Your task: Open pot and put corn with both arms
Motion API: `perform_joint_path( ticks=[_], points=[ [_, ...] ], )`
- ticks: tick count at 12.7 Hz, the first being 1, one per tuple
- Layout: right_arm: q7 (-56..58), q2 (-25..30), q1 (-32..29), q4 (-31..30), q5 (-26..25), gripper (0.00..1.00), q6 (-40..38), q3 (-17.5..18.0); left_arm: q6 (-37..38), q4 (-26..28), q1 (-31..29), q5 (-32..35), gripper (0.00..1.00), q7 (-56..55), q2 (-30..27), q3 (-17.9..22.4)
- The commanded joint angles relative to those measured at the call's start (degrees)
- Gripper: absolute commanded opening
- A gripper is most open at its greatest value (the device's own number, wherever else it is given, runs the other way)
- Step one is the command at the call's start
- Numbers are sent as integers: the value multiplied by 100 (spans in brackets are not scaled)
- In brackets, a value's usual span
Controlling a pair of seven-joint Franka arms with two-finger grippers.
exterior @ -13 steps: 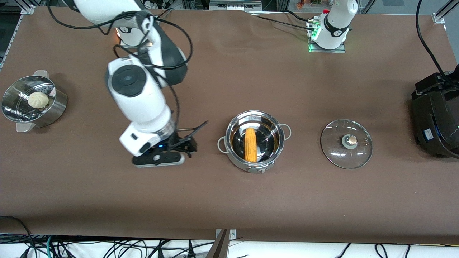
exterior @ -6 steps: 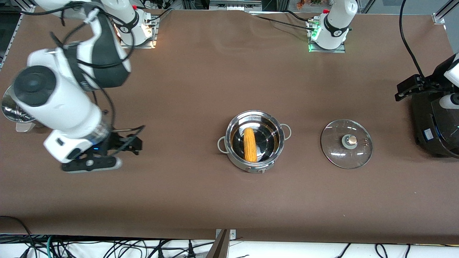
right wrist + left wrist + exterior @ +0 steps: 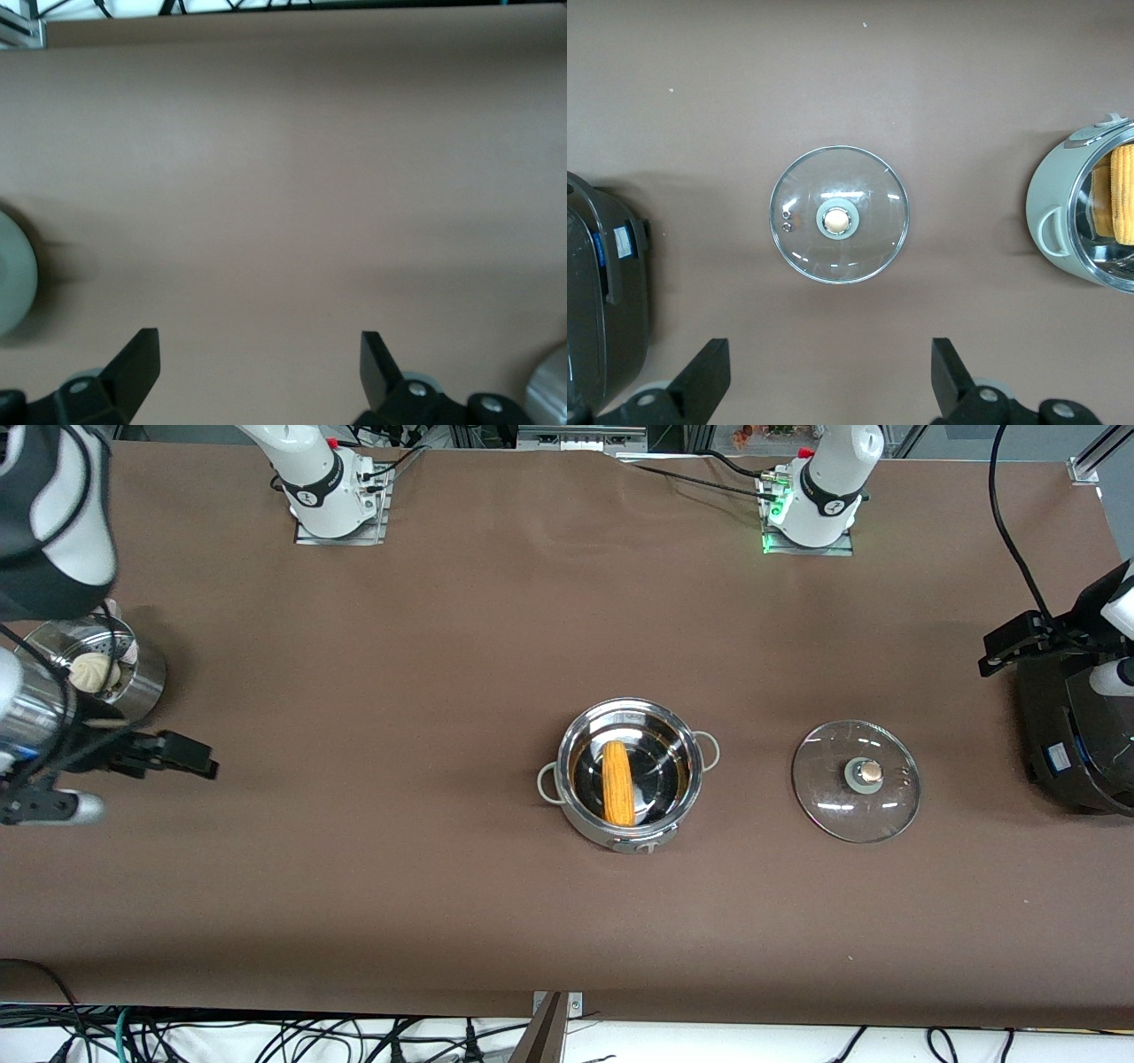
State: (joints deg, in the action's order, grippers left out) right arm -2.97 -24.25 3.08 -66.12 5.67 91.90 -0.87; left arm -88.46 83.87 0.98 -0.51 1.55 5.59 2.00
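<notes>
The pot (image 3: pixel 631 772) stands uncovered near the middle of the worktop (image 3: pixel 461 646). The corn (image 3: pixel 618 782) lies inside it, resting on the pot's bottom. The lid (image 3: pixel 856 780) lies flat on the worktop beside the pot, toward the left arm's end, with its knob upward and apart from the pot.

Left end effector (image 3: pixel 833 390): released, fingers spread wide, grasping nothing. It hangs near the black cooker (image 3: pixel 1076 726) at the left arm's end of the worktop; the left wrist view looks down on the lid and on part of the pot.

Right end effector (image 3: pixel 257 367): released, fingers spread wide, grasping nothing. It is at the right arm's end of the worktop, close to the steamer (image 3: pixel 106 666) that holds a white bun (image 3: pixel 96 671); the right wrist view shows mostly bare worktop below it.

Judged step: both task operations appear complete, as the lid is off and the corn is in the pot. Both arms stand well apart from the pot, consistent with retreat to rest positions.

Next move: no further grasp appears to be required. Any remaining motion should keep both end effectors clear of the steamer and the cooker.
</notes>
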Motion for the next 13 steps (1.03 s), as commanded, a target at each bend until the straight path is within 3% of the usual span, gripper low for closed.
perform_joint_path(
  ticks=[1,7,13],
  points=[
    [148,911,-184,-1208,5,100,65,69,154,-222,61,60,100,12,127,90],
    [148,1862,-281,-2273,-944,100,-84,78,145,-213,113,121,100,-32,109,46],
    [157,2487,-598,-2809,-954,100,-357,139,145,-213,105,103,100,-32,109,46]
  ],
)
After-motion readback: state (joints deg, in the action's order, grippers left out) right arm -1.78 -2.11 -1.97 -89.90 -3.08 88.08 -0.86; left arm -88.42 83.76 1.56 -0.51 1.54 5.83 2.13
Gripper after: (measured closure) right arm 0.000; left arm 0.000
